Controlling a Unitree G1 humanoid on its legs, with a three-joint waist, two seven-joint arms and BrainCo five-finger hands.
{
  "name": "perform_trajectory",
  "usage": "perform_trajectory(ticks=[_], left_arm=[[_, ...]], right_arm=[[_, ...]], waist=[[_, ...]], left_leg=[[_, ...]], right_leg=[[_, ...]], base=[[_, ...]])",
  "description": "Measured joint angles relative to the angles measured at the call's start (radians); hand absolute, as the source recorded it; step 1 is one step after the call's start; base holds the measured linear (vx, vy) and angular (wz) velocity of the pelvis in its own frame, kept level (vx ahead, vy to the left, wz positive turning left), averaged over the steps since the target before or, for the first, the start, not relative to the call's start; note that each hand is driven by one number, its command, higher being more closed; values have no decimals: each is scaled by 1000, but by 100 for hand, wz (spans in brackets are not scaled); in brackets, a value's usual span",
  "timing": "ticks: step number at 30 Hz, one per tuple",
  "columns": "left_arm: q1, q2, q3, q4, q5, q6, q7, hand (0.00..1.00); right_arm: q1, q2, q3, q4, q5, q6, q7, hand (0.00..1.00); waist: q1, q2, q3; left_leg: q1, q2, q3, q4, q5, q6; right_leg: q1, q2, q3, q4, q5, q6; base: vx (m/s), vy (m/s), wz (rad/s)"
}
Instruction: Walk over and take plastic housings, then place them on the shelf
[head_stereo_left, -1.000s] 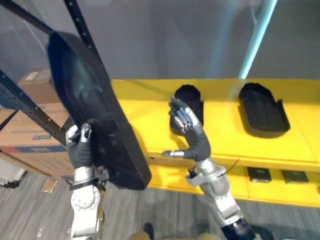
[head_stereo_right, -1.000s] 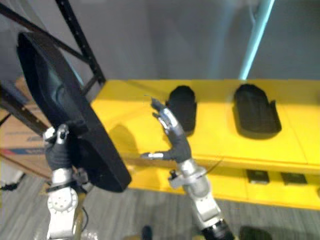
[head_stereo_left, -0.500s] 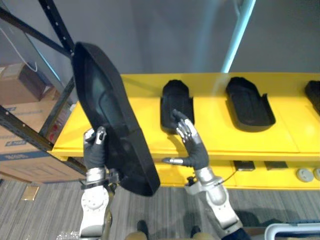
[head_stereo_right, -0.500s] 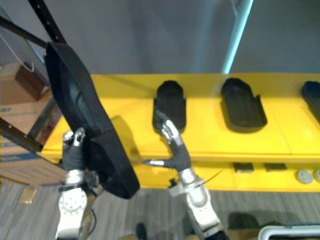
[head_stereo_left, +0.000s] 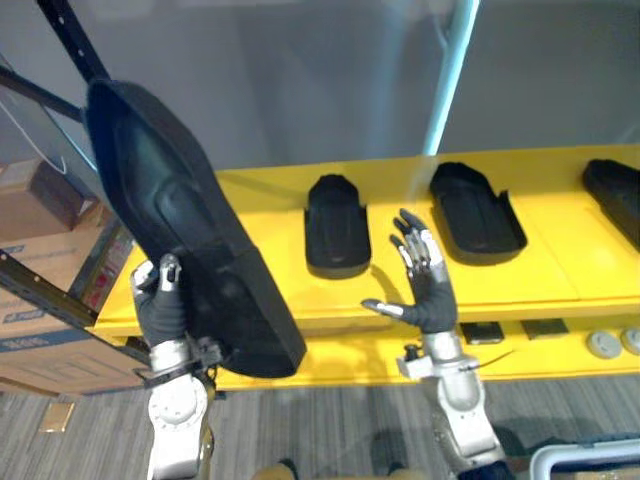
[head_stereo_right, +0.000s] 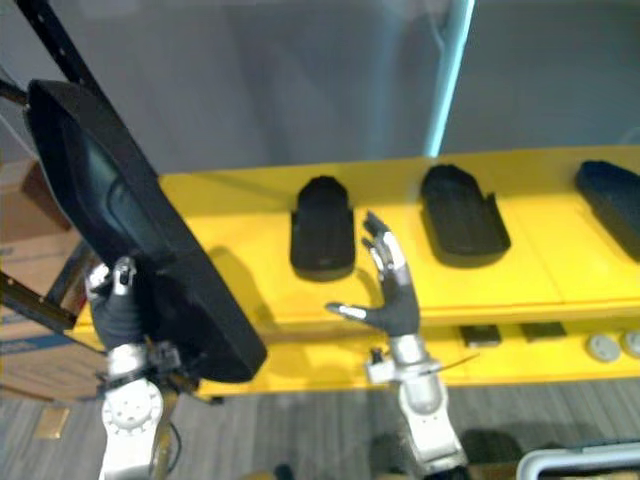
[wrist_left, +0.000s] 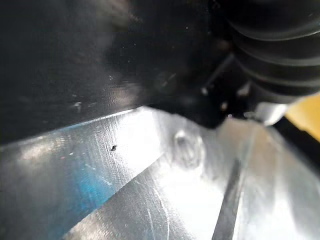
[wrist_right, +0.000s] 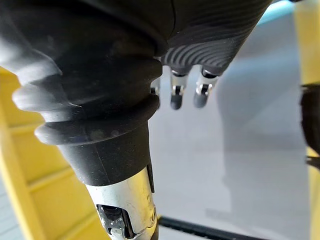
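Left hand (head_stereo_left: 160, 308) clamped on one plastic housing (head_stereo_left: 175, 225). Right hand (head_stereo_left: 432, 292) spread, empty; three housings (head_stereo_left: 336, 225) lie beyond it on shelf (head_stereo_left: 560, 265).

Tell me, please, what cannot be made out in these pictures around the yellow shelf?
- Eye views: the held housing, gripped by the left hand, hides the left end of the yellow shelf.
- Eye views: the rightmost housing is cut off by the picture's edge.
- Eye views: the grey round items on the lower level are too small to identify.
- Right wrist view: the open right hand has its palm hidden by its own dark cover.
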Motion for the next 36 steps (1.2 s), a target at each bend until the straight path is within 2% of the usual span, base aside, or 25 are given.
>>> perform_trajectory(ticks=[4,7,9,11,14,16,20,23,27,29,32,33,36], left_arm=[[-32,2,42,-2,6,22,-2,100],[-39,37,95,-25,50,69,-2,100],[-41,67,144,-25,59,105,-2,100],[-44,76,183,-23,91,125,-1,100],[-58,163,277,29,137,163,4,100],[-96,244,359,129,160,193,13,100],[-168,370,420,319,170,213,33,100],[-252,481,419,481,168,212,27,100],[-358,578,365,639,159,231,-39,100],[-409,579,317,694,155,253,-59,100],[-447,578,235,749,152,289,-95,100],[-474,575,184,779,151,295,-120,100],[-527,567,104,831,152,298,-146,100]], right_arm=[[-1,2,-1,-1,2,-1,-27,0],[0,34,7,-2,-4,5,-53,0],[8,53,17,-5,-28,27,-99,0],[21,59,16,-7,-40,50,-116,0],[59,52,-23,-7,-63,105,-110,0],[101,29,-69,-7,-66,133,-90,0],[155,-20,-91,-7,-64,152,-75,0],[161,-47,-97,-7,-62,176,-66,0],[158,-57,-94,-7,-20,168,-14,0],[153,-67,-77,-10,29,146,31,0],[121,-82,6,-50,94,115,91,0],[84,-91,68,-74,115,93,120,0],[-33,-106,174,-83,130,67,173,0]], waist=[[-1,3,-8],[1,-23,-25],[0,-48,-40],[1,-60,-47],[1,-65,-50],[0,-52,-56],[-4,-36,-65],[-13,-35,-66],[-29,-34,-65],[-33,-31,-63],[-58,-24,-59],[-62,-20,-57],[-58,-12,-52]], left_leg=[[39,-27,5,-64,1,-2],[42,-42,21,-87,2,-3],[41,-50,23,-96,1,-3],[40,-53,23,-102,1,-3],[39,-53,24,-112,3,-5],[37,-55,25,-129,9,-10],[37,-54,28,-140,10,-10],[37,-51,30,-140,10,-10],[37,-51,48,-140,10,-10],[36,-53,56,-137,10,-10],[35,-54,57,-133,10,-10],[32,-53,56,-129,10,-10],[18,-50,49,-124,12,-10]], right_leg=[[3,-12,13,-10,28,28],[3,-25,26,-44,53,40],[2,-33,25,-55,57,45],[1,-35,24,-58,57,45],[-2,-33,23,-61,57,45],[-13,-32,22,-62,57,45],[-17,-29,22,-62,58,44],[-18,-26,22,-62,61,39],[-32,-26,25,-62,72,36],[-33,-29,27,-63,75,36],[-34,-30,27,-63,78,36],[-34,-29,28,-62,79,35],[-42,-29,24,-64,80,35]], base=[[22,67,-17],[22,73,-13],[16,43,0],[11,19,1],[0,0,0],[0,0,0],[19,-5,-1],[10,-5,0],[-35,-9,-11],[-54,-7,-15],[-52,-12,-4],[-44,-18,-2],[-45,-25,5]])
